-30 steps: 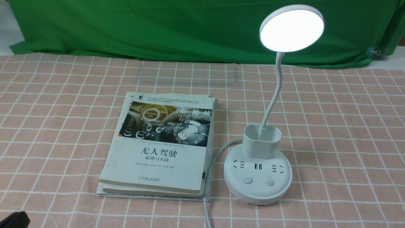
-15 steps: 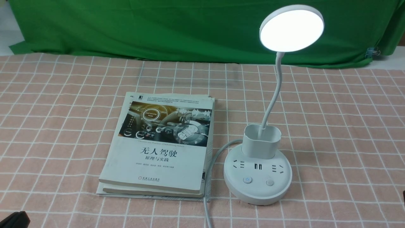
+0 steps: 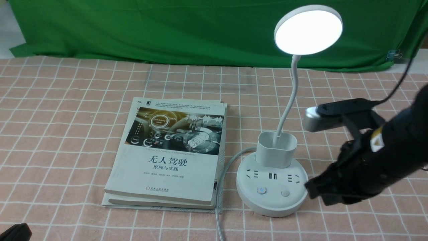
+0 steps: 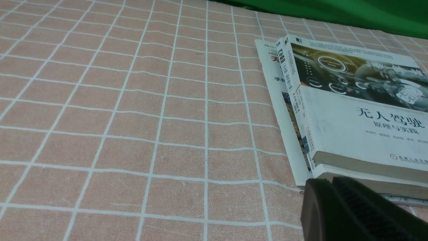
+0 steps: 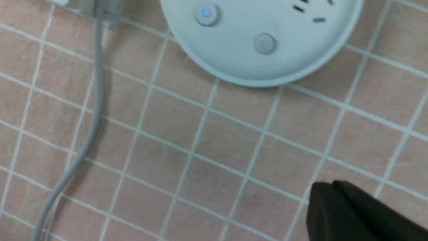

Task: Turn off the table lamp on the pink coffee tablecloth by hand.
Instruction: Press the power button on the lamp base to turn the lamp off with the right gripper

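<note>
The white table lamp stands on the pink coffee tablecloth (image 3: 67,134), and its disc head (image 3: 308,30) glows. Its round base (image 3: 272,201) carries a blue-lit button (image 3: 261,190) and a plain grey button (image 3: 285,193). My right gripper (image 3: 309,190) is shut and empty, its tip hovering close by the base's right edge. In the right wrist view the gripper (image 5: 331,187) is over bare cloth, short of the base (image 5: 240,63) and both buttons (image 5: 265,43). My left gripper (image 4: 329,182) is shut and empty, low at the near left corner (image 3: 15,232).
A stack of books (image 3: 170,154) lies left of the lamp, near my left gripper in the left wrist view (image 4: 361,117). The lamp's grey cord (image 3: 219,214) runs between books and base toward the front edge. A green backdrop (image 3: 167,30) hangs behind.
My right arm has come into view from the right and reached in toward the lamp base. The lamp stays lit. The left gripper has not moved.
</note>
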You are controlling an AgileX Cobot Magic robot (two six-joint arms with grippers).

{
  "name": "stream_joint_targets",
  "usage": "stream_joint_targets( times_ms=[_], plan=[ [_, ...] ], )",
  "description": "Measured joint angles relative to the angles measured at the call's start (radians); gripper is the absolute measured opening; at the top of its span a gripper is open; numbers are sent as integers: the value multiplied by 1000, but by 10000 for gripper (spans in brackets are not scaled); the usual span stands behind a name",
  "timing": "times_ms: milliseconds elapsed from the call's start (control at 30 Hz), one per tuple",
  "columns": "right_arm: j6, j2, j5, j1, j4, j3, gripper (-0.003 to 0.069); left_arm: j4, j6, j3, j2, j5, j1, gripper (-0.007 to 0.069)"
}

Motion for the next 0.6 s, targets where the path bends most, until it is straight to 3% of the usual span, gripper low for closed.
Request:
stream_joint_targets(
  times_ms=[200, 600],
  plan=[
    [44, 193, -24, 37, -19, -126, 45, 0, 0, 0, 0, 0, 0, 6],
    [67, 312, -113, 10, -20, -140, 46, 0, 0, 0, 0, 0, 0, 6]
  ],
)
